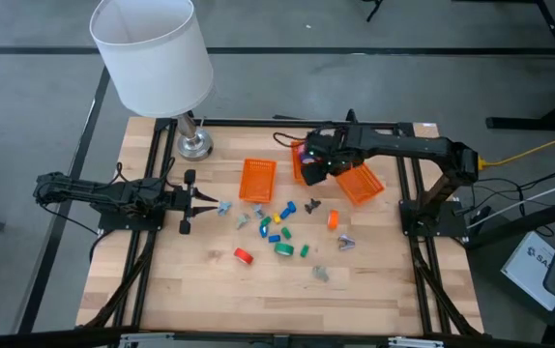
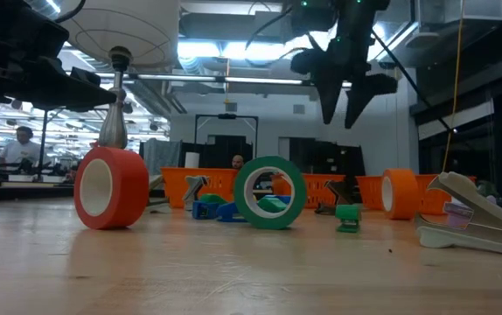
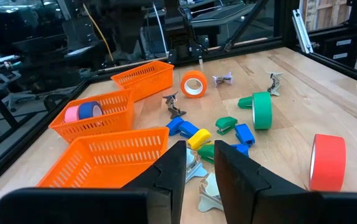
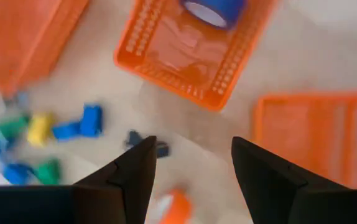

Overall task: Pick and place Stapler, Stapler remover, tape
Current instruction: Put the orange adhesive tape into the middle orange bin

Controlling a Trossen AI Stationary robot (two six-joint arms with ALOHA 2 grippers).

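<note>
two rolls are already binned in the middle basket (image 3: pixel 94 115); red tape (image 1: pixel 244 255), green tape (image 1: pixel 284 249) and staplers are left on the counter (image 1: pixel 384 280). the left pincer (image 1: pixel 221 206) is slightly open and empty; the right pincer (image 1: pixel 308 159) is released over the baskets.

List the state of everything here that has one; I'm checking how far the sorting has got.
left hand: well above the table, slightly open, empty
right hand: open, empty, above the baskets
red tape: standing on edge on the table
green tape: standing on edge
orange tape: standing on edge
middle basket: holds pink roll and blue roll
</note>
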